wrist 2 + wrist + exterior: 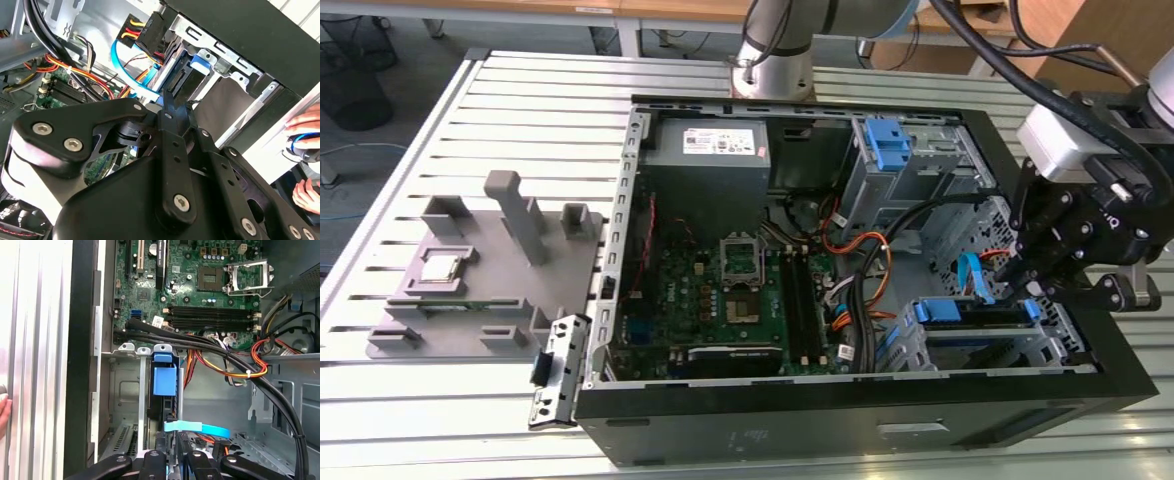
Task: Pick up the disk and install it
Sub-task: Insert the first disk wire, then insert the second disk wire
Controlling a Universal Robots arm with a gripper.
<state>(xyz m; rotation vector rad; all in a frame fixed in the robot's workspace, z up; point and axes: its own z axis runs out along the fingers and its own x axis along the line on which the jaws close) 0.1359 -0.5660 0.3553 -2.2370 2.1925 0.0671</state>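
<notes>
The disk (970, 312) sits in the drive cage at the front corner of the open computer case on the exterior view's right, blue rails along its edges. In the first wrist view the disk (161, 412) stands edge-on in the cage under a blue tab (165, 380). My gripper (1027, 285) hangs just above that cage, at the disk's end. Its fingers (167, 102) are slightly open at the tip, with nothing seen between them. In the first wrist view the gripper (172, 442) points at the disk's near edge.
A flat blue cable (197, 428) curls over the cage beside the fingers, with orange and black wire bundles (235, 367) close by. The motherboard (720, 290) fills the case floor; a lone blue bracket (887, 145) sits in the far bay. A person's hand (306, 122) rests outside the case.
</notes>
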